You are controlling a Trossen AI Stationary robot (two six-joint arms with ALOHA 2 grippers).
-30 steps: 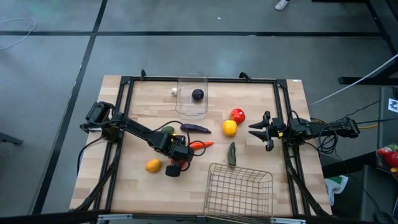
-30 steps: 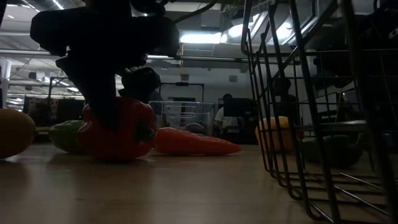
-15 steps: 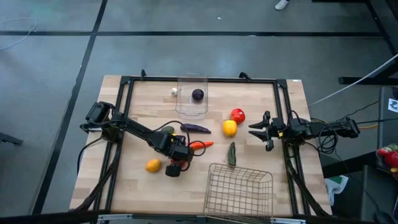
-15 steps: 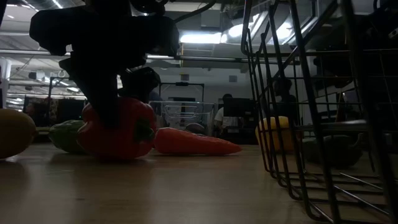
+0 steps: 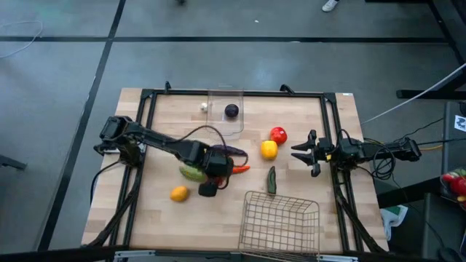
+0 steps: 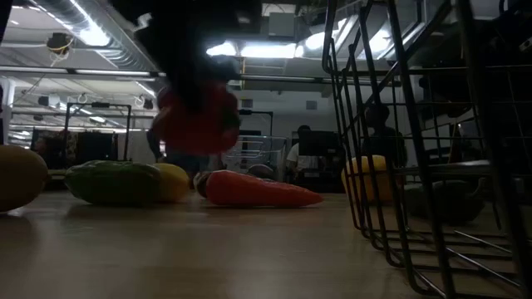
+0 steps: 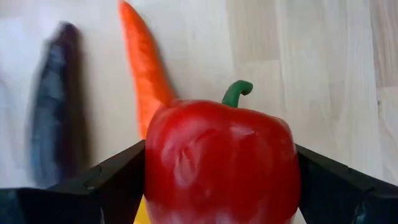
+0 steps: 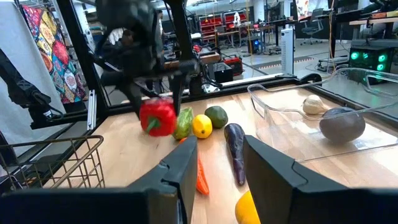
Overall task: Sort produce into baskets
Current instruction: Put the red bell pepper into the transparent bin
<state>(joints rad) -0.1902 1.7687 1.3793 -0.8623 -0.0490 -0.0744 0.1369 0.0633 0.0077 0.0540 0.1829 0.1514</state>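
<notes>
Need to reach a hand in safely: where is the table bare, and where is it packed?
Bare: the table near the orange fruit, left of the wire basket. Crowded: mid-table, where the left end effector holds the red pepper above the carrot.

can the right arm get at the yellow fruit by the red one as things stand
Probably yes. The right claw is open and empty, pointing toward the yellow fruit, with only bare wood between them. The red fruit sits close beside it and might get nudged. The left claw is off holding the red pepper.

Overhead and table-level views share the carrot, seen close by both wrist cameras too
</notes>
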